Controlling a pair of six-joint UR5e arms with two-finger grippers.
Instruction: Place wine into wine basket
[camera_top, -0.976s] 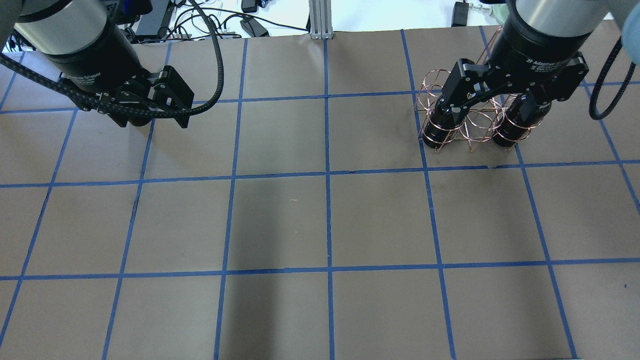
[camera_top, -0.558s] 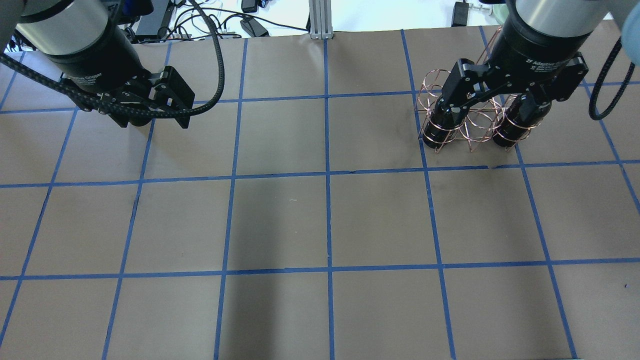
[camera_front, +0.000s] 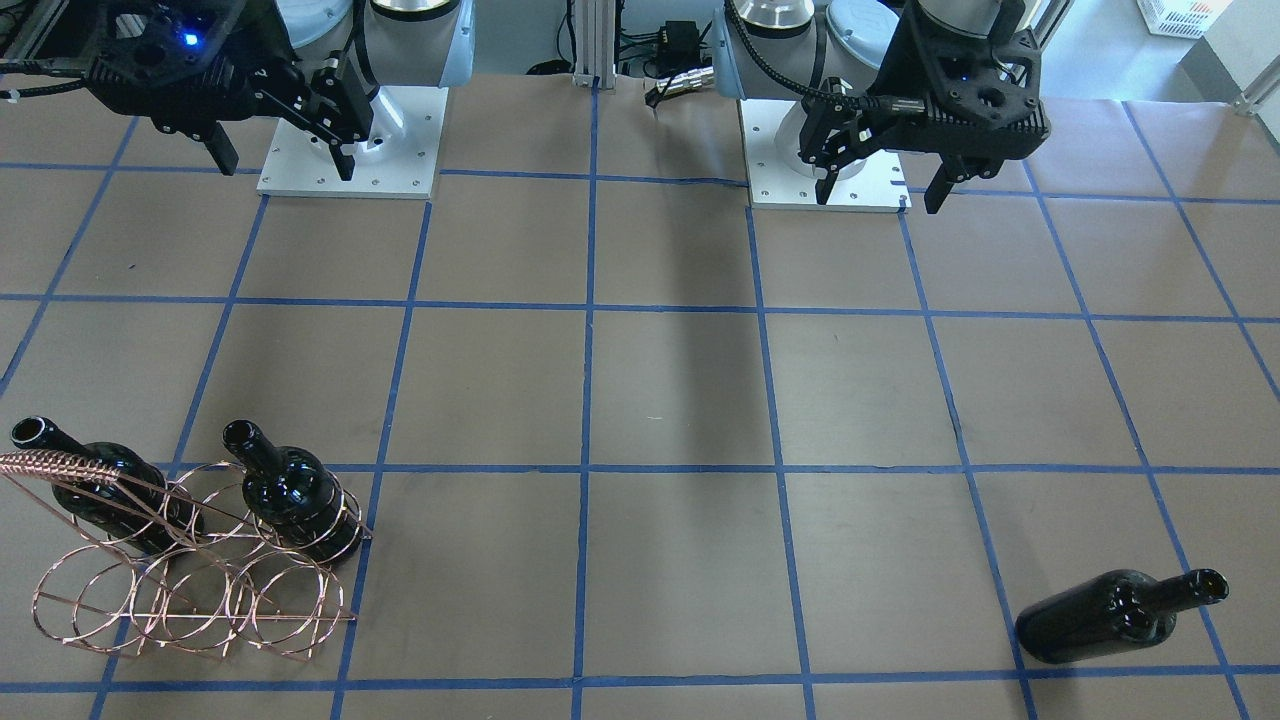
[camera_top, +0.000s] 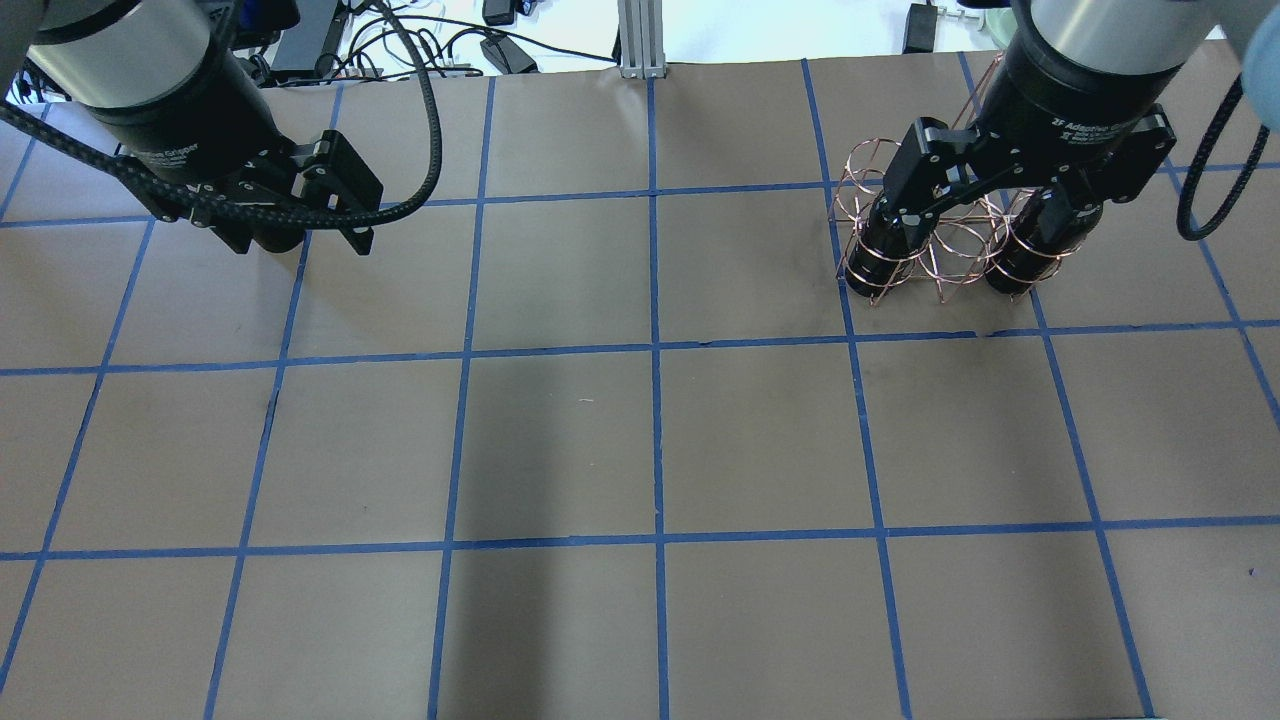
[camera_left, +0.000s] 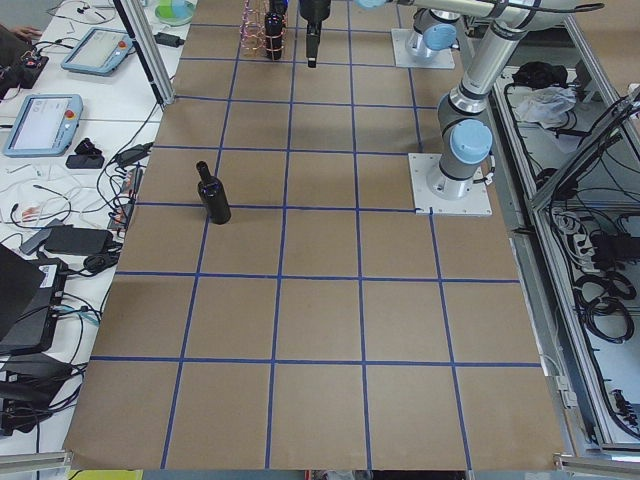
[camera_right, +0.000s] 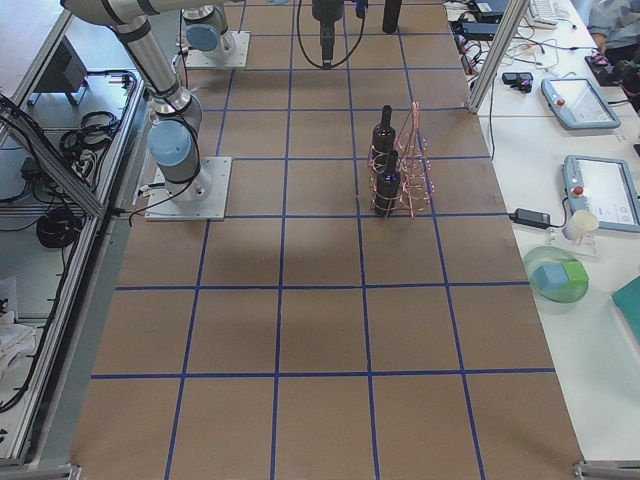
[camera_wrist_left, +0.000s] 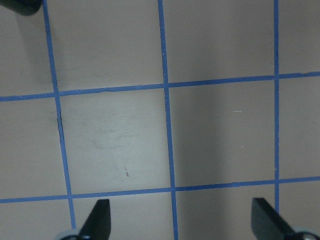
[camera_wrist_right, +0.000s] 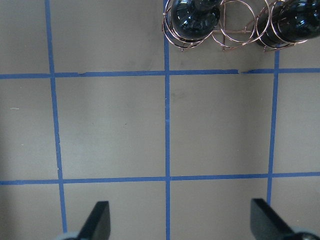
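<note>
One loose wine bottle (camera_front: 1110, 615) lies on its side near the far edge of the table, on my left side, and also shows in the exterior left view (camera_left: 212, 195). In the overhead view it is mostly hidden under my left gripper (camera_top: 298, 238). Only its dark edge shows in the left wrist view (camera_wrist_left: 20, 5). The copper wire wine basket (camera_front: 190, 590) stands far right and holds two look-alike bottles (camera_front: 295, 495) (camera_front: 100, 490). My left gripper (camera_wrist_left: 182, 220) is open and empty, high above the table. My right gripper (camera_wrist_right: 182, 220) is open and empty, with the basket (camera_wrist_right: 235, 30) ahead of it.
The table is brown paper with a blue tape grid (camera_top: 655, 360). Cables and power bricks (camera_top: 420, 40) lie beyond its far edge. The arm base plates (camera_front: 350, 140) (camera_front: 825, 150) are on my side. A side bench holds tablets (camera_right: 580, 100).
My left gripper has drifted slightly to the left in the overhead view. The right gripper, the basket and the bottles have not moved.
</note>
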